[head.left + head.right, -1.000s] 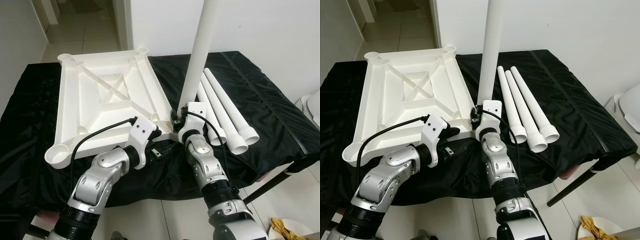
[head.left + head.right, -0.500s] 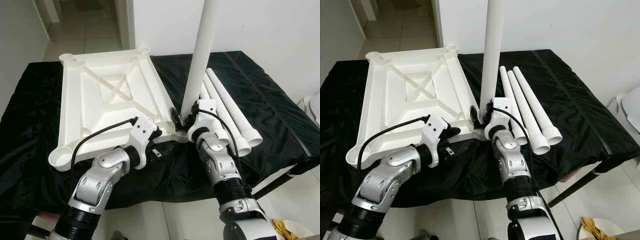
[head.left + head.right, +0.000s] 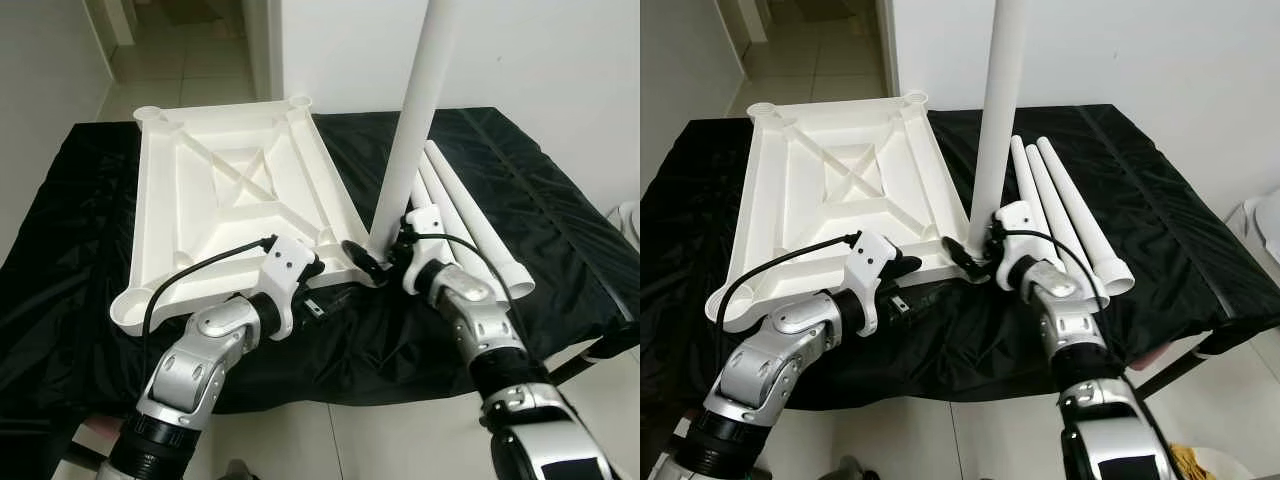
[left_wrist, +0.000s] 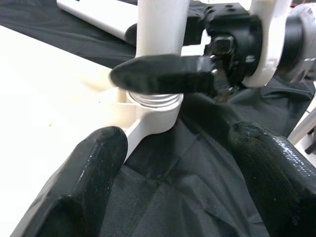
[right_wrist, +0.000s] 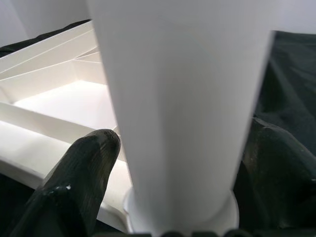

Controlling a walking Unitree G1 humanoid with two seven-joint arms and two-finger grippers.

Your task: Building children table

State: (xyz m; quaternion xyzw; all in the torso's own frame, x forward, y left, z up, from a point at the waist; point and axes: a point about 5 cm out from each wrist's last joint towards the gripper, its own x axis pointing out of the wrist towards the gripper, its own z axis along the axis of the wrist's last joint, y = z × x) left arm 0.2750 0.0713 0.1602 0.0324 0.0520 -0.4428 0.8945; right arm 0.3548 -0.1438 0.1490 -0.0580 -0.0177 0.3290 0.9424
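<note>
An upturned white tabletop (image 3: 230, 200) lies ribbed side up on a black cloth (image 3: 560, 210) that covers the work surface, and everything else is placed here by that tabletop. At its near corner on the robot's right, a white table leg (image 3: 415, 120) stands upright in the round corner socket (image 4: 153, 106), its foot seated in the socket ring. The right gripper (image 3: 380, 262) is around this leg just above the socket, one black finger (image 4: 163, 74) lying across the front of the tube and the other behind it, so the fingers are open around the leg. The left gripper (image 4: 173, 168) hovers just off the tabletop's near edge, beside the same corner, with its two black fingertips (image 4: 94, 163) spread wide apart over the cloth and nothing between them; it points toward the socket. Three spare legs (image 3: 1065, 215) lie side by side on the cloth to the right of the tabletop, their flared ends toward the robot. The tabletop's other three corner sockets hold no legs.
</note>
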